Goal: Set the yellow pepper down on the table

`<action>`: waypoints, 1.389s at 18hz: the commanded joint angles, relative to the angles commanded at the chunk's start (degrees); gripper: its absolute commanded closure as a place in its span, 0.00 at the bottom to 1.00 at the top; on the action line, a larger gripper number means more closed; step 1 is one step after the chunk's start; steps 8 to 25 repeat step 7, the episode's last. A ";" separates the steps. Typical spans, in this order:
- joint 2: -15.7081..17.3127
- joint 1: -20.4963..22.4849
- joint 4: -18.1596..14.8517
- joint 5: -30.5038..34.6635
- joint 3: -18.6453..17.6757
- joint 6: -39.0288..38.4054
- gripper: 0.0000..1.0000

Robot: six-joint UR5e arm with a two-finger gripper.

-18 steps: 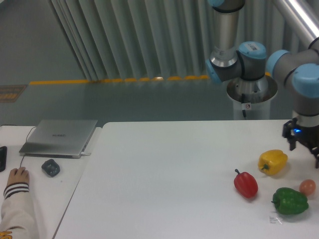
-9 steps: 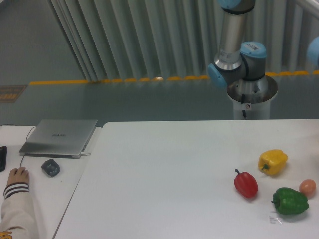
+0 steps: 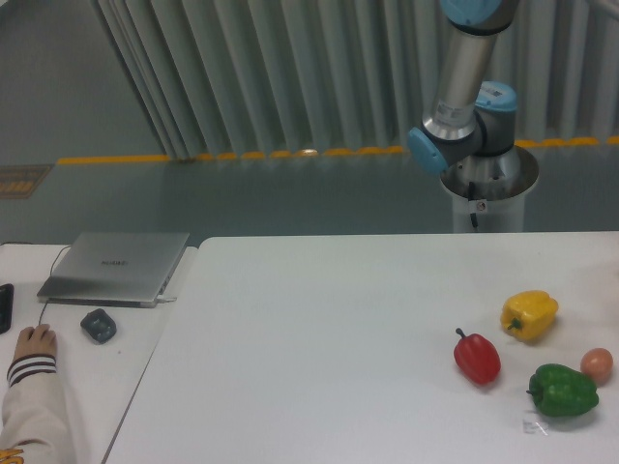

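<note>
White desk [image 3: 319, 338] carries the yellow pepper [image 3: 529, 315] near its right edge, resting free — red pepper [image 3: 478, 357] and green pepper [image 3: 562, 390] close by, small egg-like thing [image 3: 597, 364] beside the green one. Hand is out of frame, so I can't tell its state. Risk: any return pass could nudge the pepper — it looks rollable.

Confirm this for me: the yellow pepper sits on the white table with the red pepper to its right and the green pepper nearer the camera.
One detail is off. In the camera view the yellow pepper rests on the white table, but the red pepper lies to its left, not its right. The green pepper is indeed nearer the camera.
</note>
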 joint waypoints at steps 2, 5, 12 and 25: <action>0.00 -0.09 0.18 0.26 0.00 0.00 0.00; 0.09 -0.09 0.18 0.88 0.00 0.00 0.00; 0.09 -0.18 0.18 0.88 0.00 0.00 0.00; 0.09 -0.18 0.18 0.88 0.00 0.00 0.00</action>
